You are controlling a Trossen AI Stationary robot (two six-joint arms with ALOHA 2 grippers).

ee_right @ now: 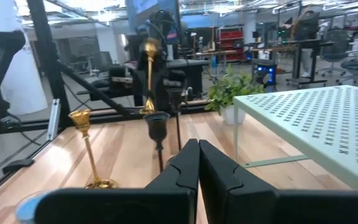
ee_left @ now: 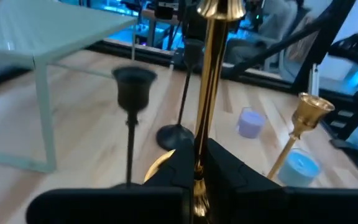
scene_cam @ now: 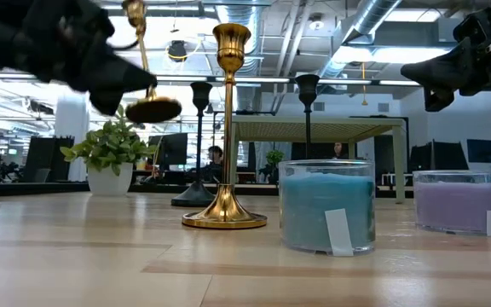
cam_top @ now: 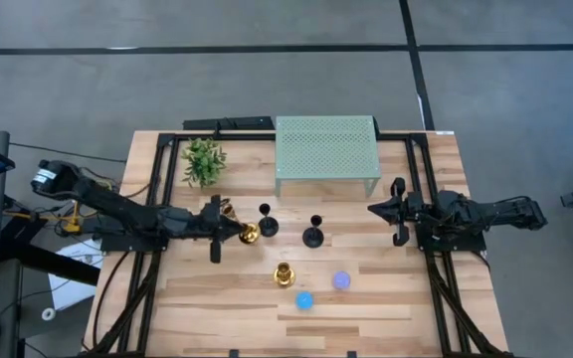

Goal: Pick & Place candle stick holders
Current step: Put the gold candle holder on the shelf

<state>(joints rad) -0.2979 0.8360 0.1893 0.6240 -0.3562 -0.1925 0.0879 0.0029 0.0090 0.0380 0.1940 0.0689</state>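
Observation:
My left gripper [cam_top: 235, 227] is shut on a gold candle stick holder [scene_cam: 146, 85], which it holds in the air left of centre. A second gold holder [cam_top: 284, 273] stands on its round base near the table's middle. Two black holders [cam_top: 268, 221] [cam_top: 313, 232] stand on their bases just beyond it. My right gripper [cam_top: 378, 210] is shut and empty, raised above the table's right side. My left gripper pinches the gold holder's slim stem [ee_left: 199, 158] between its two fingers, low on the stem just above the flared base [ee_left: 159, 163]. The fingers come about level from the table's left and lie across the stem. The holder is lifted clear of the table and slightly tilted, cup end [ee_left: 219, 7] up.
A pale green perforated stand [cam_top: 326, 149] is at the far middle, and a potted plant [cam_top: 203, 159] is at the far left. A blue candle jar [cam_top: 304, 299] and a purple one [cam_top: 341, 280] sit near the front, right of the standing gold holder.

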